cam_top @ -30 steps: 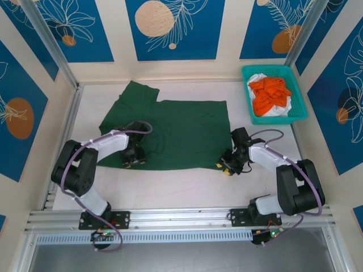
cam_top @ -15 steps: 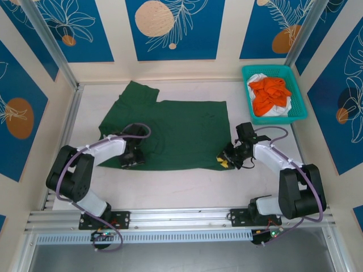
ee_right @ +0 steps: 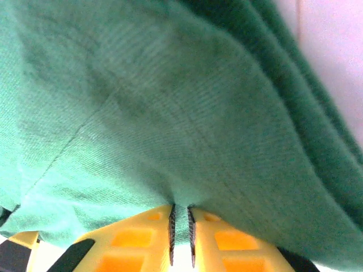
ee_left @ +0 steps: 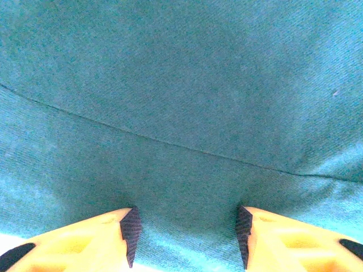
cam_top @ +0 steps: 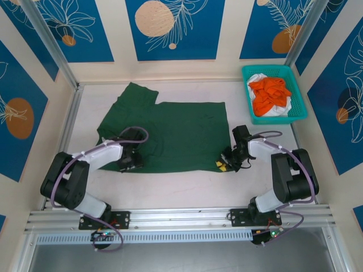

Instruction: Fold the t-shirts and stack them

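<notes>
1. One dark green t-shirt (cam_top: 181, 133) lies spread on the table. One orange t-shirt (cam_top: 269, 93) and one white t-shirt (cam_top: 260, 78) sit in the teal basket (cam_top: 266, 67) at the far right.
2. The left gripper (ee_left: 187, 232) sits on the green shirt's near-left edge, fingers apart over the cloth.
3. The right gripper (ee_right: 180, 226) pinches the shirt's near-right corner.
4. The shirt's long axis runs left to right, with a sleeve jutting out at the far left.

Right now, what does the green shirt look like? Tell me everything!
The green shirt is dark, soft cloth, spread out on the pale table, with one short sleeve sticking out at the far left. The right gripper pinches its near right corner. The left gripper, jaws apart, sits on its near left edge.
</notes>
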Robot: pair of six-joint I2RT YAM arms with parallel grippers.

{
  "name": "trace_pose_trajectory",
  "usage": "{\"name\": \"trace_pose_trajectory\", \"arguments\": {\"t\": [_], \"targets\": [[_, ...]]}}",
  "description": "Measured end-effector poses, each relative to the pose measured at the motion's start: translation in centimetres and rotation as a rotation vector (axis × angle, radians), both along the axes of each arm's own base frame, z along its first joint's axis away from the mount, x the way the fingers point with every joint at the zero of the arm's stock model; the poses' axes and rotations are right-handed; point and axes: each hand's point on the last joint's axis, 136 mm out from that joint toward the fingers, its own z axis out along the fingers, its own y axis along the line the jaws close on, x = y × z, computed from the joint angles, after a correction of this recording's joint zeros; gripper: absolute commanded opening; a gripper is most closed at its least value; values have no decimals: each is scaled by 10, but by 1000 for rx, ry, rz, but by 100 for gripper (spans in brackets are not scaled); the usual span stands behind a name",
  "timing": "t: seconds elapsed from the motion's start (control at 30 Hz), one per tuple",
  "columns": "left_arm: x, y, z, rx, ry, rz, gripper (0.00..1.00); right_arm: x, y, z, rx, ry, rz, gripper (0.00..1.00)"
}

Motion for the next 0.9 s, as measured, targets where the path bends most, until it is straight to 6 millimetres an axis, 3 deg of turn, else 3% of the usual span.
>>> {"name": "trace_pose_trajectory", "arguments": {"t": [0.43,0.73,0.9], "targets": [[-74,9,2,-111,24,166,51,-73,-12,3,-38,62,-58,28],[-109,19,4,-137,38,239,51,-85,-15,9,-54,60,-87,32],[-118,27,8,-122,44,259,56,-90,-19,11,-68,69,-93,44]]}}
